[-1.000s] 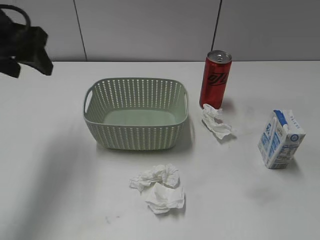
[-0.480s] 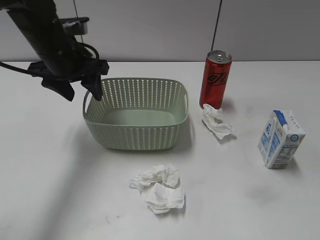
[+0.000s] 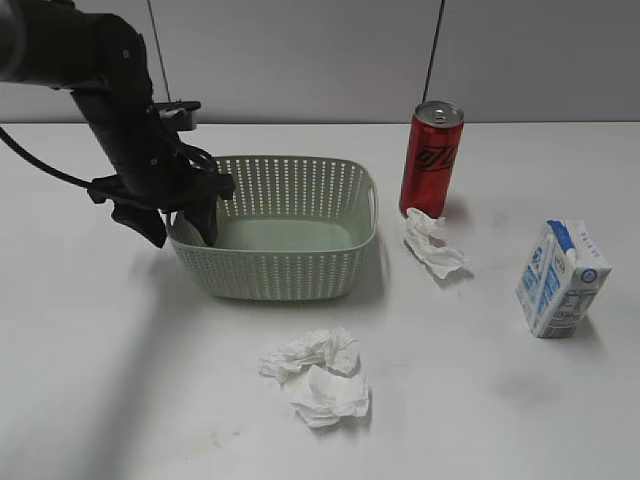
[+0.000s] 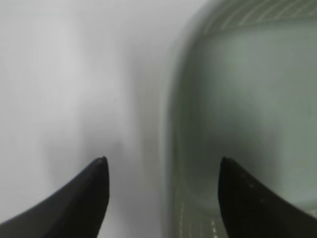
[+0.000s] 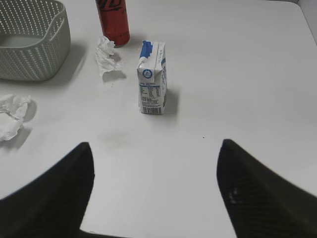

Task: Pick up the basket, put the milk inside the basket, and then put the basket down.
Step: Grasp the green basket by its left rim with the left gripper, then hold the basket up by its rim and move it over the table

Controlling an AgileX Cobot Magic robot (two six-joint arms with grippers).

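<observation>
The pale sage-green basket (image 3: 280, 225) sits on the white table, left of centre. My left gripper (image 3: 183, 230) is open and straddles the basket's left wall, one finger outside and one inside. In the left wrist view the blurred basket wall (image 4: 173, 148) runs between the open fingers of the left gripper (image 4: 162, 166). The milk (image 3: 560, 277), a small white carton with blue print, stands upright at the right. In the right wrist view the milk (image 5: 152, 78) stands well ahead of my open, empty right gripper (image 5: 154, 153). The right gripper is out of the exterior view.
A tall red soda can (image 3: 431, 158) stands right of the basket, with a crumpled tissue (image 3: 432, 244) in front of it. Two crumpled tissues (image 3: 318, 376) lie in front of the basket. A grey wall stands behind the table's far edge.
My left arm has swung in from the far left and come down, so its open fingers now straddle the basket's left wall. The basket, milk and can have not moved.
</observation>
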